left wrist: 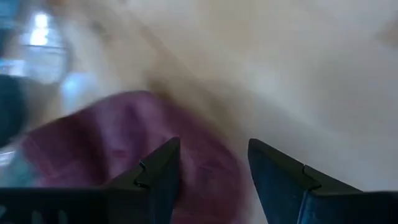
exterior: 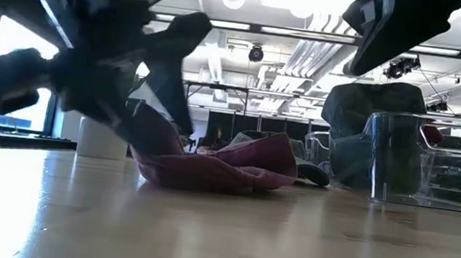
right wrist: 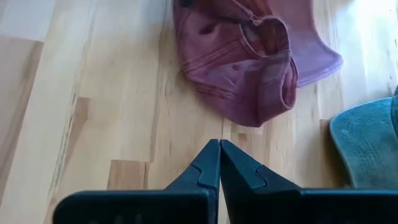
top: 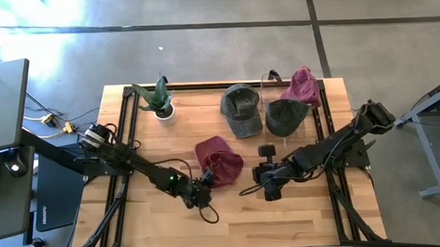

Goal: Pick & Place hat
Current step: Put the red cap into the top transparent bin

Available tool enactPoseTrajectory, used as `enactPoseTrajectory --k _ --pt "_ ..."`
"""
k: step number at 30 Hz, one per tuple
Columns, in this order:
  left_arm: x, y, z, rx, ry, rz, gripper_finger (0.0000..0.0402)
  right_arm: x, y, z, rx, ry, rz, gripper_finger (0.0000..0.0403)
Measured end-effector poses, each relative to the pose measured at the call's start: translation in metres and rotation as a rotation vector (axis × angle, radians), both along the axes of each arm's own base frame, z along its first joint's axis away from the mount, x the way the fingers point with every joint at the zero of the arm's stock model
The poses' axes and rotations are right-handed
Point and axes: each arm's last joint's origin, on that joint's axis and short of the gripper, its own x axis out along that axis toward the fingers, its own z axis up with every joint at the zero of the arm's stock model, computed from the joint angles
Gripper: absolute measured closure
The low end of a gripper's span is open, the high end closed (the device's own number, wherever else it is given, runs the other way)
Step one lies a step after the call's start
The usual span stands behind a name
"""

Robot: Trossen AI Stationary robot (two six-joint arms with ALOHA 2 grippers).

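Left gripper [top: 205, 185] fingers parted, low at edge of crumpled maroon fabric cap [top: 219, 160], lying mid light wooden worktop [top: 283, 214]. Right gripper [top: 265, 182] fingers pressed together, beside cap, empty.

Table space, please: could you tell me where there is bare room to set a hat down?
The front strip of the table, nearer than both grippers, is bare. Another patch lies between the plant and the maroon hat. The far right is crowded with two green hats and the clear stand.
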Motion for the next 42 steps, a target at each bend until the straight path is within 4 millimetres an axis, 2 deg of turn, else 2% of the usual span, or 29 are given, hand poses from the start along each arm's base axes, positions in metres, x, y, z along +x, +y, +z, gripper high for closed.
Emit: enactPoseTrajectory --k 9,12,16,24,28,32,37,42 --pt "0.007 0.011 -0.012 0.097 0.019 0.039 0.0220 0.001 0.002 0.001 0.002 -0.021 -0.005 0.0396" --pt "0.009 0.011 -0.018 0.149 0.021 0.031 0.0231 0.002 0.002 0.002 0.010 -0.035 -0.006 0.0396" --pt "0.009 0.012 -0.021 0.215 0.009 0.070 0.0275 0.004 0.003 0.003 0.011 -0.059 0.008 0.0396" --pt "0.008 0.019 -0.019 0.309 -0.080 0.281 0.0389 0.011 0.006 0.005 0.033 -0.166 0.024 0.0396" --pt "0.007 0.020 -0.019 0.303 -0.096 0.323 0.0394 0.012 0.008 -0.013 0.025 -0.240 0.085 0.0386" --pt "0.006 0.021 -0.015 0.241 -0.146 0.422 0.0399 0.011 0.002 -0.033 -0.008 -0.333 0.144 0.0346" --pt "-0.001 0.024 0.012 0.033 -0.256 0.581 0.0400 0.009 -0.012 -0.052 -0.043 -0.386 0.152 0.0264" --pt "-0.008 0.027 0.036 -0.123 -0.333 0.632 0.0401 0.012 -0.020 -0.063 -0.099 -0.389 0.170 0.0190"
